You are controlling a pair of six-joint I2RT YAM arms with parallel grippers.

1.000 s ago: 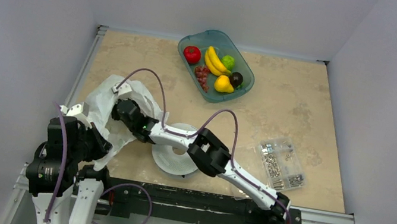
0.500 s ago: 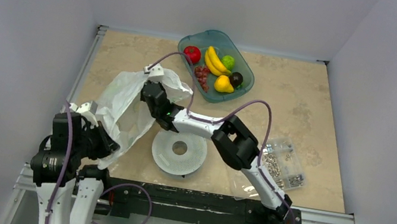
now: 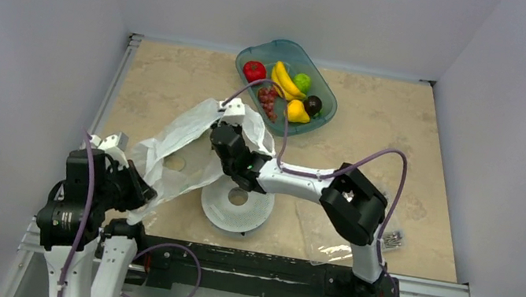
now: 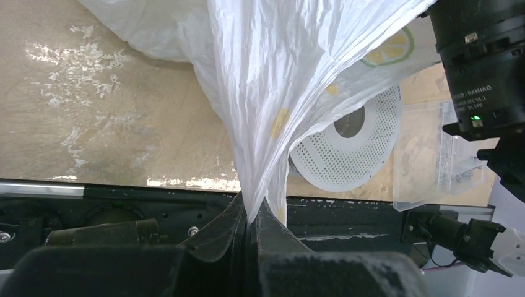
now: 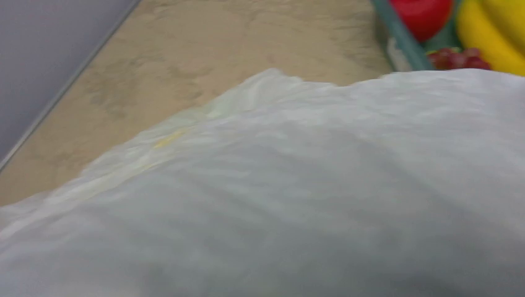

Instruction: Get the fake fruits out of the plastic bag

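The white plastic bag (image 3: 181,143) with lemon prints hangs stretched between my two grippers above the table's left half. My left gripper (image 3: 135,190) is shut on its lower end; the left wrist view shows the bag (image 4: 291,74) pinched between the jaws of that gripper (image 4: 252,213). My right gripper (image 3: 234,122) holds the upper end high. The bag (image 5: 278,185) fills the right wrist view and hides the fingers. The red apple (image 3: 254,71), green apple (image 3: 302,82), yellow fruit (image 3: 296,111) and grape cluster (image 3: 267,101) lie in the teal tray (image 3: 329,99). No fruit shows inside the bag.
The tray also holds a banana bunch (image 3: 282,80) and a dark plum (image 3: 313,105). A white perforated disc (image 3: 236,206) lies under the bag's right side. A clear box of screws (image 4: 433,154) lies at the right, mostly behind my right arm. A black rail (image 3: 265,264) runs along the front edge.
My right gripper has moved right and toward the tray, lifting the bag's upper end with it. The bag is pulled out longer and tauter. My left gripper has held its place.
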